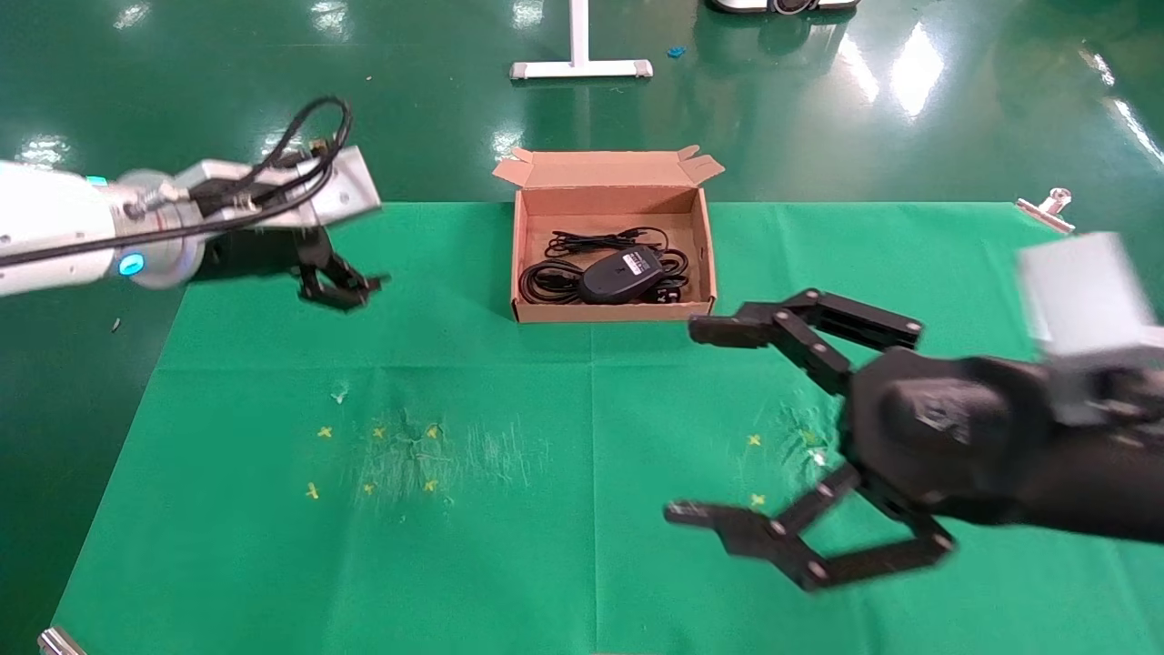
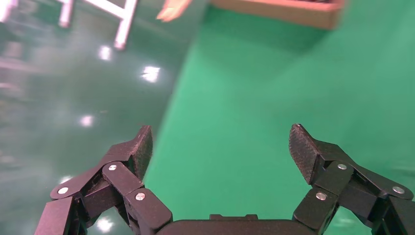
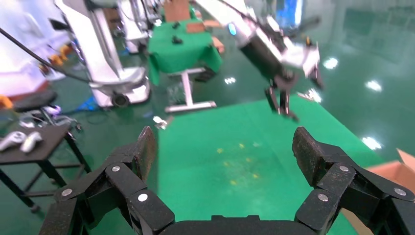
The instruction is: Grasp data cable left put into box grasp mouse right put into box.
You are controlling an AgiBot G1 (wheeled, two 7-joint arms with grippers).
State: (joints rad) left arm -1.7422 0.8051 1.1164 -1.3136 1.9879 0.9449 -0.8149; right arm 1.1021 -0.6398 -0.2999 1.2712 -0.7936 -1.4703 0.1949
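Mouse (image 1: 623, 274) and, seemingly, data cable (image 1: 549, 277) in box (image 1: 520, 264), both grippers apart

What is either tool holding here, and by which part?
Nothing. The left tool and right tool are both open and empty; the mouse and data cable lie in the box.

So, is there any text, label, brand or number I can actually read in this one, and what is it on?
Nothing here can be quoted.
Mouse in the box: a white label faces up, print too small to read.
Right gripper: a pale mark on its black body, too blurred to read.
Yellow crosses on the green cloth: position marks, not text.
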